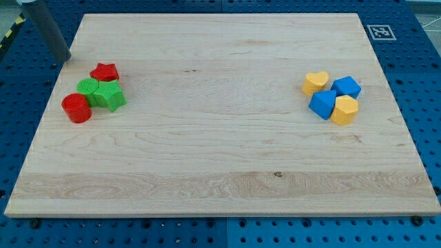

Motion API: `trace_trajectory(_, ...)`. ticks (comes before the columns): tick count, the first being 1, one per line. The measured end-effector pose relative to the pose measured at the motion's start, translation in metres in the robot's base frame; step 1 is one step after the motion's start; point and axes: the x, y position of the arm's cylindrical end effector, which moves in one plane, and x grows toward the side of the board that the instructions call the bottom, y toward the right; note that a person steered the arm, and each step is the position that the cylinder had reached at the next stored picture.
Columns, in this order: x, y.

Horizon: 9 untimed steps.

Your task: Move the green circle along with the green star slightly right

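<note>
The green circle (pixel 87 87) and the green star (pixel 109 96) sit touching each other near the view's left edge of the wooden board (pixel 220 158). A red star (pixel 105 71) lies just above them and a red cylinder (pixel 76 108) just below left, both touching the green pair. My tip (pixel 67 59) is at the view's upper left, a short way up and left of the green circle, apart from all blocks.
At the view's right is a second cluster: a yellow heart (pixel 315 83), a blue block (pixel 346 87), another blue block (pixel 322 104) and a yellow block (pixel 344 109). A marker tag (pixel 380 32) sits off the board's top right corner.
</note>
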Motion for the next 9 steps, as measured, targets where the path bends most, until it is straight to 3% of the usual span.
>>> trace_trajectory(1,0.019,0.000)
trace_trajectory(2,0.070,0.000)
trace_trajectory(4,0.087,0.001)
trace_trajectory(6,0.138,0.010)
trace_trajectory(7,0.137,0.010)
trace_trajectory(8,0.098,0.016)
trace_trajectory(9,0.098,0.016)
